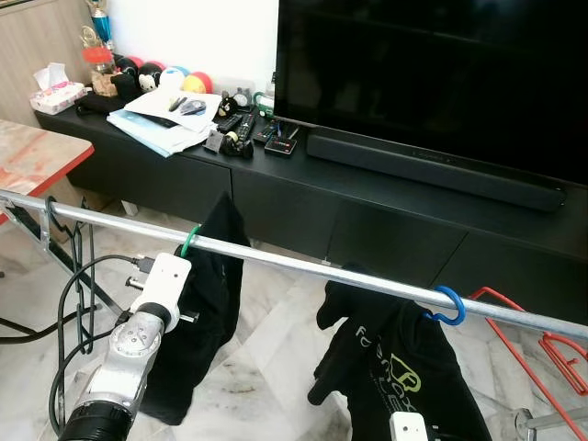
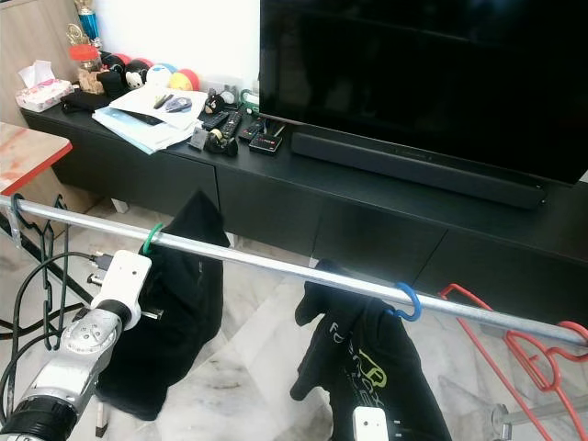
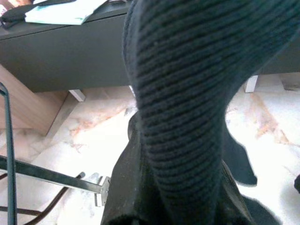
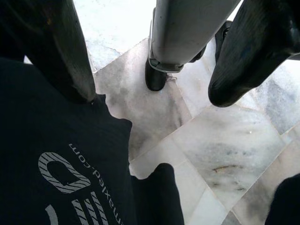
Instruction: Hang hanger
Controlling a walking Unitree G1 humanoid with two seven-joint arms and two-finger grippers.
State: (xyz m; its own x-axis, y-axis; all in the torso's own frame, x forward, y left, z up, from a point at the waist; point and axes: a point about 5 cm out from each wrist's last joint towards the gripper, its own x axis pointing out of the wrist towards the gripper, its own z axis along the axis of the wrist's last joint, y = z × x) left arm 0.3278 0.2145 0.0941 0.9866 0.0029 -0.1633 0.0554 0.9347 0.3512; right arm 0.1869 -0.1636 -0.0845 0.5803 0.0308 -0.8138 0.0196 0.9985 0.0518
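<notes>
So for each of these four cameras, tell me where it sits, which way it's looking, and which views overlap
Left eye view: on the head, looking forward and down at the silver metal rail; silver left arm at lower left.
Right eye view: the same scene, sharing the green hanger hook, blue hanger hook and black printed T-shirt.
Left wrist view: on the left wrist, pressed close to ribbed black cloth.
Right wrist view: on the right wrist, looking past two black fingers at the marble floor.

Left claw point(image 3: 187, 154) buried behind black garment point(image 1: 207, 303), grip unclear.
</notes>
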